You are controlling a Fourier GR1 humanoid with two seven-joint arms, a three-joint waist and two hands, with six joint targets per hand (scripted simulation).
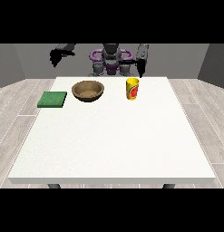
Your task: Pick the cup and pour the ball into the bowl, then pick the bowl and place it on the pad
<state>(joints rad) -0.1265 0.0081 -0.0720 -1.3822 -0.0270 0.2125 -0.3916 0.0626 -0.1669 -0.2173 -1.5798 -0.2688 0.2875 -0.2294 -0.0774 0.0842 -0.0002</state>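
Three things stand on the far half of the white table point(111, 145), and taken from the view's left they run pad, bowl, cup. The green pad point(52, 99) is a flat square slab with a slightly rough, matte top; it lies at the table's left edge, partly overhanging it. Above and behind it, raised in the air well clear of the table, hangs the hand at the view's left point(55, 57), a black shape whose fingers point downward; whether they are spread or curled I cannot tell. Next comes the bowl point(88, 90), round, shallow and brown with a wood-like look, its inside a paler tan than its darker outer wall and rim. It stands upright near the pad but apart from it. Behind the table's far edge sits the robot's torso point(111, 61), grey with purple rings at the shoulders. Right of the bowl, with a clear gap between, stands the cup point(132, 89), an upright yellow cylinder with a smooth glossy wall, a red patch on its side and an open mouth. No ball can be made out inside it from this view. Just above and slightly right of the cup hangs the hand at the view's right point(141, 68), long and narrow, pointing straight down, not touching the cup; its finger spread cannot be told.
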